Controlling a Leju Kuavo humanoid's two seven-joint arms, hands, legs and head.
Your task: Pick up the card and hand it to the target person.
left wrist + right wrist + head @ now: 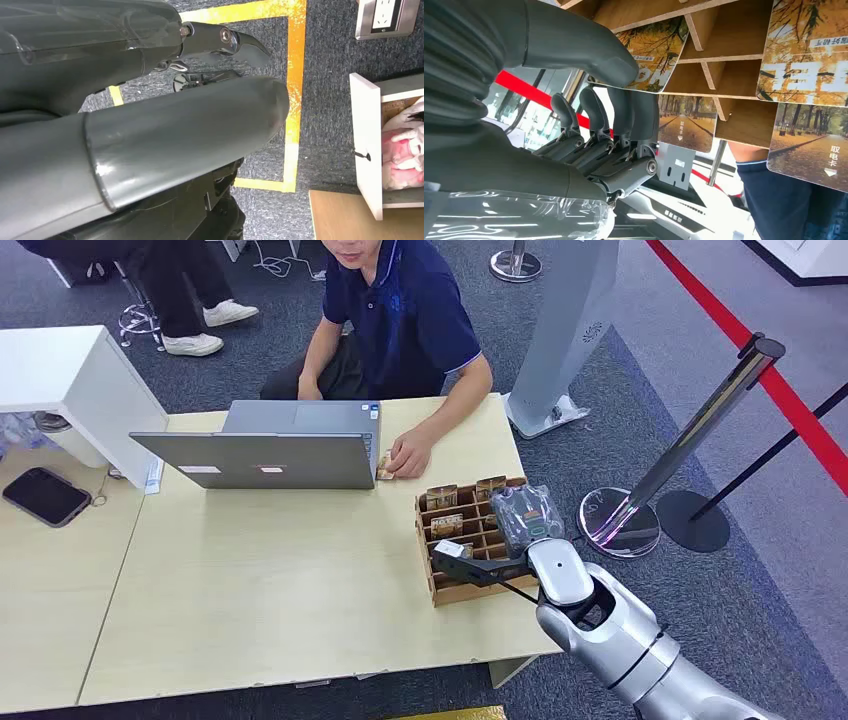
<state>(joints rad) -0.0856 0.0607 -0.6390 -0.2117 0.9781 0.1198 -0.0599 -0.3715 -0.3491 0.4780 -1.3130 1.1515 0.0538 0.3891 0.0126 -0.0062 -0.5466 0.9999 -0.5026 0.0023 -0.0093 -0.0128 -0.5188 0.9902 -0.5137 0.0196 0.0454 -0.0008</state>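
Wooden card rack point(437, 589) sits under your right hand point(487, 565); its thumb point(589, 50) touches a card point(655, 60), nothing gripped yet, so pinch squarely, then lift straight.

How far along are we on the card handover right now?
Early stage. Done: the right hand has reached the wooden card rack on the table. In hand: its thumb and fingers are at a card still standing in its slot; whether they grip it, I cannot tell. Left: lift the card out and pass it to the seated person behind the laptop.
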